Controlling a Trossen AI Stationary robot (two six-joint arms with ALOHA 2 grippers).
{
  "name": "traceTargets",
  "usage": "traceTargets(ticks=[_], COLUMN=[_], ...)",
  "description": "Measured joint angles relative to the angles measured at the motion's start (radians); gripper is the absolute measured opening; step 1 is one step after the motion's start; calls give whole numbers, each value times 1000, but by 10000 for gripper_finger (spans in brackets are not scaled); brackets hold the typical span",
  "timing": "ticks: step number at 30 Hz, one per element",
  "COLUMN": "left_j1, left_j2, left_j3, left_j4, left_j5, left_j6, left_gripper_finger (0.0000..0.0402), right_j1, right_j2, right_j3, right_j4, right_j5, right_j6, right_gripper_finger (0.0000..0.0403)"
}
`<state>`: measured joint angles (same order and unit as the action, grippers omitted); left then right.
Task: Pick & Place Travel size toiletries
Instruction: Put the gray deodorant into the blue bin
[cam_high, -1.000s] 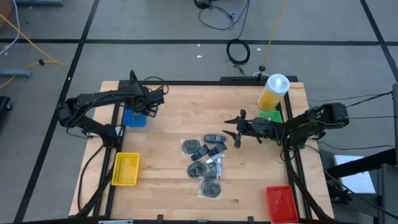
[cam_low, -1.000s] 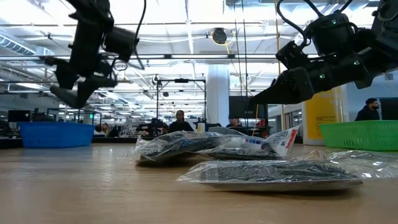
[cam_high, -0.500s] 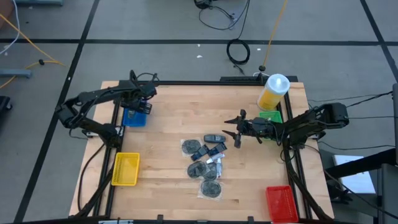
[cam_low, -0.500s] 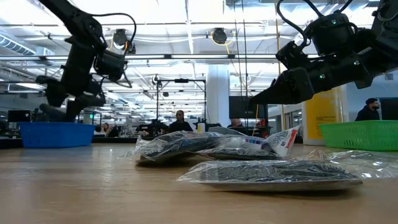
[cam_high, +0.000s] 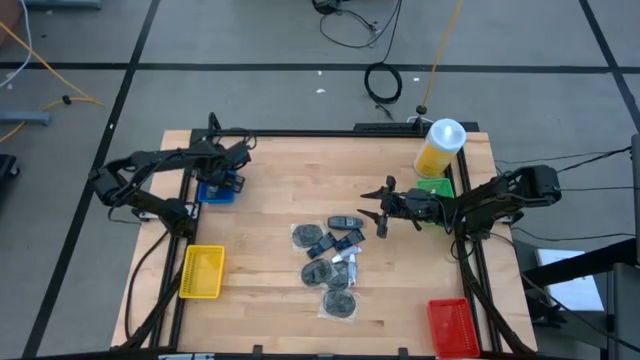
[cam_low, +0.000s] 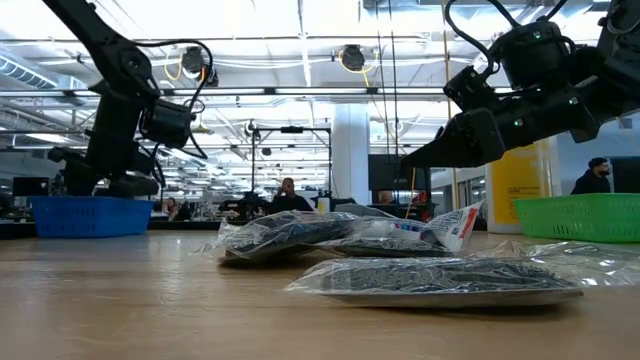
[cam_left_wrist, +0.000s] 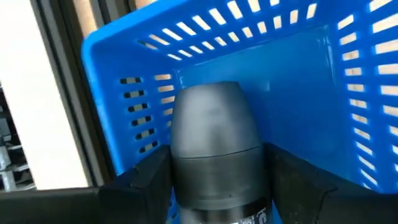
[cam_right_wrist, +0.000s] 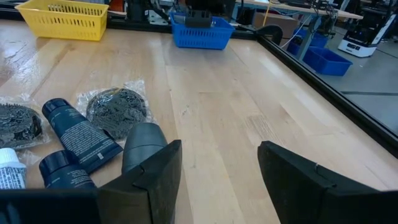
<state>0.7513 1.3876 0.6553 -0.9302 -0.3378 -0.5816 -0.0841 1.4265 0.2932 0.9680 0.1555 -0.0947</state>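
Note:
My left gripper (cam_high: 228, 176) hangs over the blue bin (cam_high: 213, 190) at the table's far left, shut on a small dark bottle with a rounded grey cap (cam_left_wrist: 214, 140). In the left wrist view the cap points into the blue bin (cam_left_wrist: 292, 74). The other toiletries, dark blue tubes (cam_right_wrist: 79, 134), a grey-capped one (cam_right_wrist: 143, 144) and a white one (cam_low: 452, 224), lie on the wood in a pile (cam_high: 335, 255) among bagged dark bundles. My right gripper (cam_high: 381, 212) hovers open just right of the pile, above the table. My left gripper pinches the bottle's dark body just below the grey cap (cam_left_wrist: 217, 193), one finger (cam_left_wrist: 152, 180) on each side. The bottle is lifted clear, its cap end sticking out past the fingers above the bin's floor. The rest of the body is out of the picture.
A yellow bin (cam_high: 201, 272) sits near left, a red bin (cam_high: 448, 325) near right, a green bin (cam_high: 436, 187) far right beside a tall yellow-and-white container (cam_high: 441, 147). Bagged bundles (cam_low: 440, 275) lie nearest the low camera. Bare wood stretches between pile and blue bin.
My left gripper has moved toward the table's left edge and gone down over the blue bin, carrying the bottle with it. My right arm has kept still.

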Motion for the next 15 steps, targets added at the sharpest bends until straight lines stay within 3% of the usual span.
traceTargets(ticks=[11, 15], left_j1=[0, 1], left_j2=[0, 0], left_j3=[-19, -19], left_j4=[18, 17], left_j5=[-1, -3], left_j6=[-3, 1], left_gripper_finger=[218, 245], right_j1=[0, 0], right_j2=[0, 0], right_j3=[0, 0], right_j4=[0, 0], right_j5=[0, 0], right_j6=[0, 0], right_gripper_finger=[205, 205])
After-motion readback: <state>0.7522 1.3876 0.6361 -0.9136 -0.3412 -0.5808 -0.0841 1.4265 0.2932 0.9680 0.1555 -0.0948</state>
